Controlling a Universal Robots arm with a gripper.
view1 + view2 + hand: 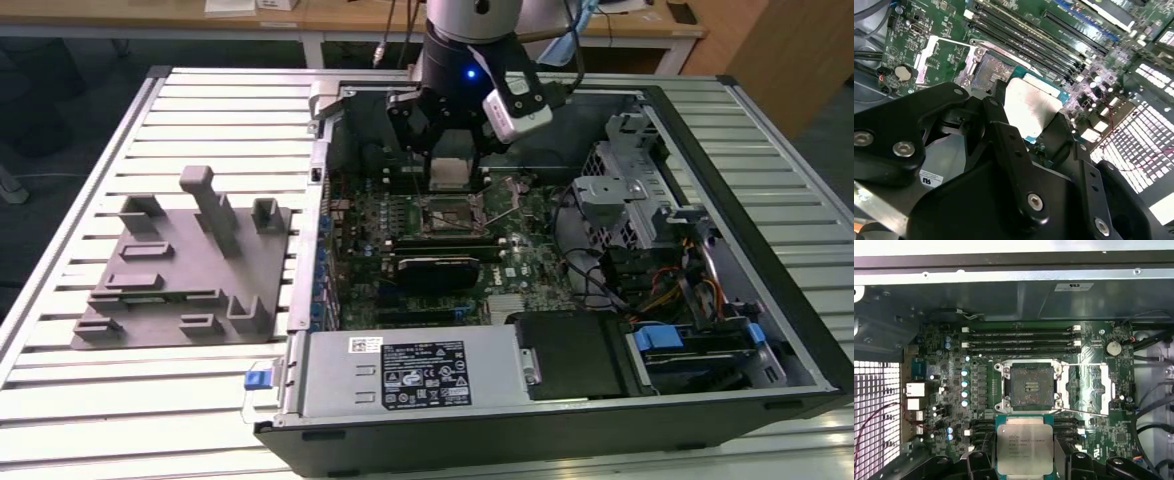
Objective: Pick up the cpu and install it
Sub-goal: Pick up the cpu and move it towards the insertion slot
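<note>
The fingers [983,462] of the gripper [1025,460] are clamping the cpu [1025,449] by two opposite edges, its metal top facing the wrist cameras. They are holding it in the air above the motherboard [944,365], just beside the open CPU socket [1030,385] and not seated in it. The socket's load plate [1089,387] is lying swung open beside it, in the far half of the computer case [400,375], which is sitting on the slatted tabletop [134,400].
</note>
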